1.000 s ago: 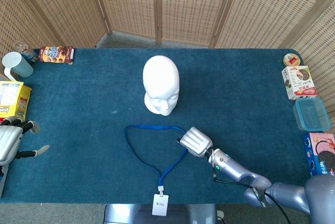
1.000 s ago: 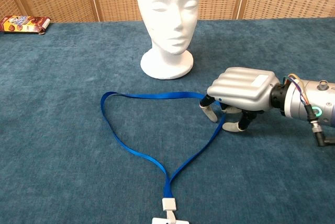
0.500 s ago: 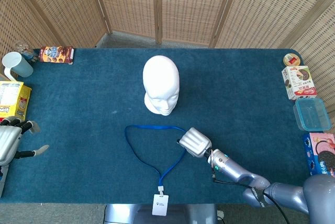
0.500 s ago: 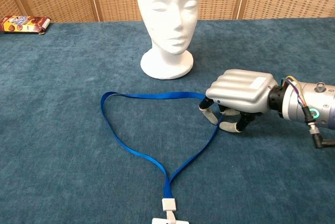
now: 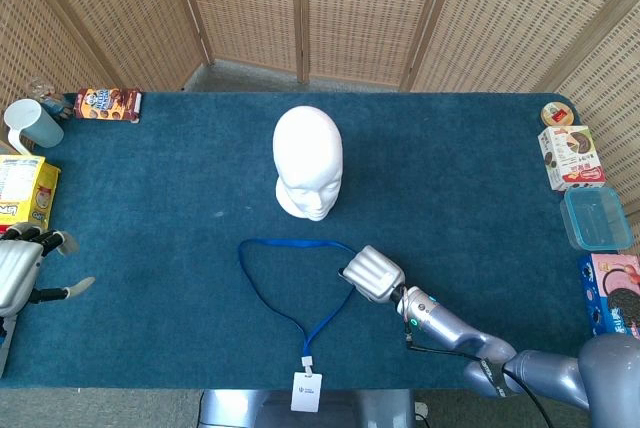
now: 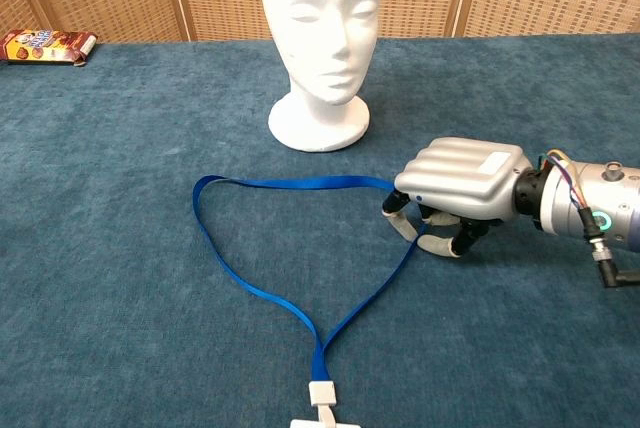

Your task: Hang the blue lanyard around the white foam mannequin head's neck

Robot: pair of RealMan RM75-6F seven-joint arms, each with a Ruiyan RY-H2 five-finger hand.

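Observation:
The white foam mannequin head (image 5: 308, 158) stands upright mid-table, face toward me, also in the chest view (image 6: 320, 18). The blue lanyard (image 5: 290, 244) lies flat in a loop in front of it (image 6: 290, 184), and its white badge (image 5: 306, 390) is at the near table edge. My right hand (image 5: 372, 273) lies palm down over the loop's right bend (image 6: 460, 183), with its fingers curled under and pinching the strap against the cloth. My left hand (image 5: 20, 268) hovers above the left table edge with fingers apart, holding nothing.
A pale cup (image 5: 30, 123), a snack pack (image 5: 108, 104) and a yellow box (image 5: 22, 190) line the left side. Biscuit boxes (image 5: 570, 158), a clear container (image 5: 597, 218) and a pink box (image 5: 615, 293) line the right edge. Wicker screens stand behind the table.
My right hand's fingers have curled in tighter around the strap's right bend, and the hand has shifted slightly. The lanyard, head and left hand have not moved.

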